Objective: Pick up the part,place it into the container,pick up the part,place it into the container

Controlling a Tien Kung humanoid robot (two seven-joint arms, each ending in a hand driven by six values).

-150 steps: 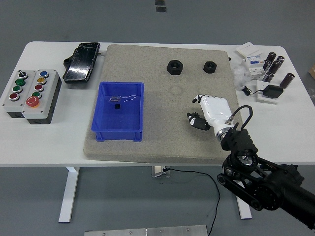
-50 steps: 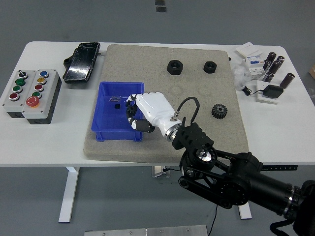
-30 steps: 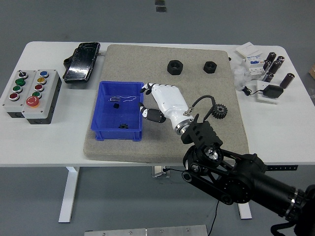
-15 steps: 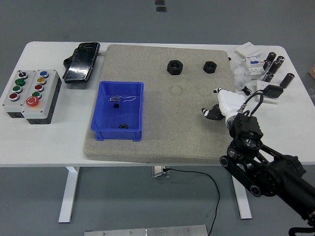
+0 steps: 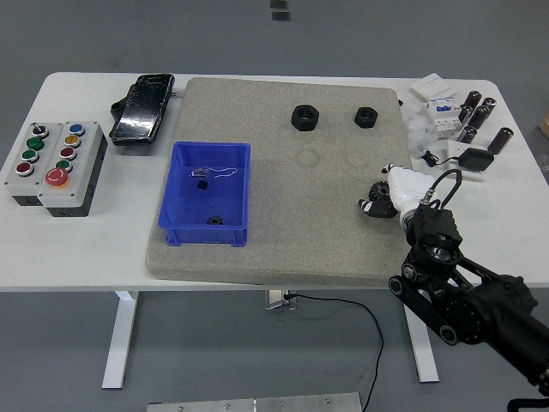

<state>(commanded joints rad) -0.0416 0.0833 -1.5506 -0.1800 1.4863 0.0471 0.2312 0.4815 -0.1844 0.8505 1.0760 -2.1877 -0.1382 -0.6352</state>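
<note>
My right hand (image 5: 376, 196) reaches in from the lower right and rests low on the grey mat (image 5: 292, 249) at its right side. Its white fingers are open around a black gear (image 5: 376, 190), which shows partly between them at mat level. The blue container (image 5: 206, 233) stands on the left part of the mat. Inside it lie a small black gear (image 5: 214, 221), a small black piece (image 5: 203, 183) and a thin wire. The left arm is out of view.
Two black nuts (image 5: 304, 117) (image 5: 367, 116) lie at the mat's far edge. Two button boxes (image 5: 53, 164) and a black device (image 5: 142, 107) are on the left. Dark cylinders (image 5: 477, 112), white parts and a black adapter (image 5: 474, 159) are at the far right.
My right hand dropped a small gear into the blue container, swung back right across the mat, and has come down on the black gear, fingers open around it.
</note>
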